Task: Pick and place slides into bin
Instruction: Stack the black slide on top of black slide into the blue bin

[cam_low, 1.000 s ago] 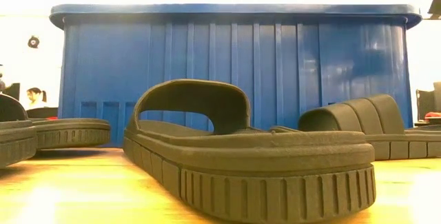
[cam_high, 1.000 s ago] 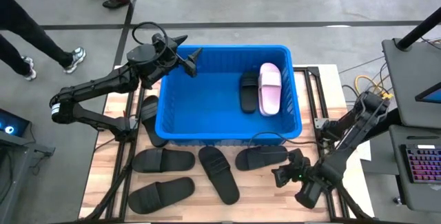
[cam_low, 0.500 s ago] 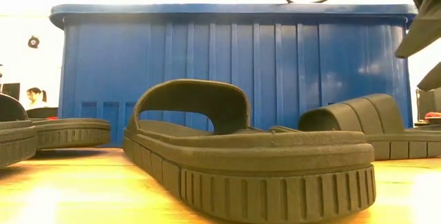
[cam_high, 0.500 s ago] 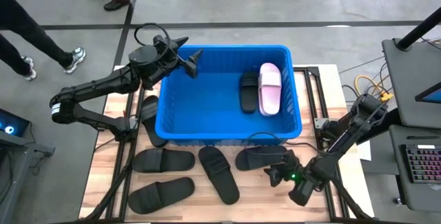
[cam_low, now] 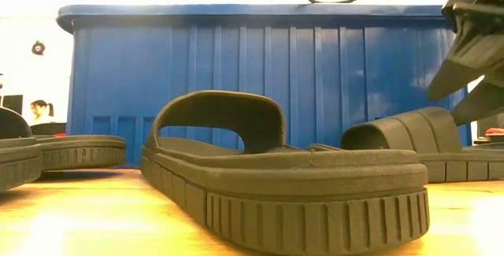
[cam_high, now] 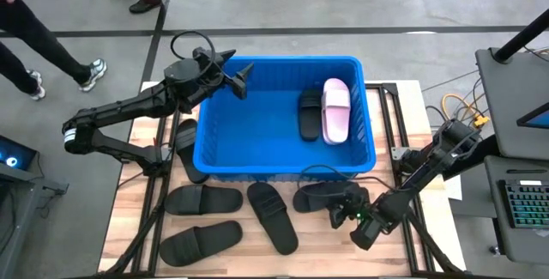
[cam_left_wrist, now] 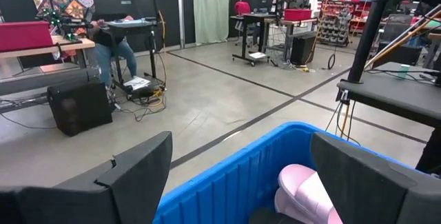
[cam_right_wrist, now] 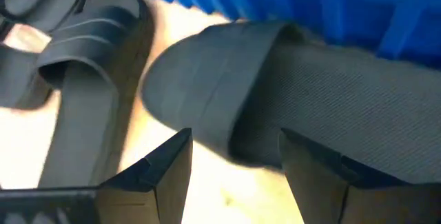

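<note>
The blue bin [cam_high: 257,129] holds one black slide [cam_high: 309,114] and one pink slide [cam_high: 335,110] at its right end. Several black slides lie on the table around it. My right gripper [cam_high: 341,211] is open and low over the table, at the end of the black slide [cam_high: 319,196] that lies by the bin's front wall. In the right wrist view that slide [cam_right_wrist: 275,86] fills the space just ahead of my open fingers [cam_right_wrist: 169,172]. My left gripper [cam_high: 239,77] hangs open over the bin's far left corner, holding nothing; its wrist view shows the bin rim [cam_left_wrist: 234,176] and the pink slide [cam_left_wrist: 303,193].
Three more black slides [cam_high: 203,200] [cam_high: 272,216] [cam_high: 200,240] lie in front of the bin, and another one [cam_high: 184,146] sits at its left wall. A cable loops over the bin's front rim. People's legs [cam_high: 51,51] show on the floor beyond the table.
My right arm has moved left and dropped toward the black slide by the bin's front wall. The left arm has stayed in place.
</note>
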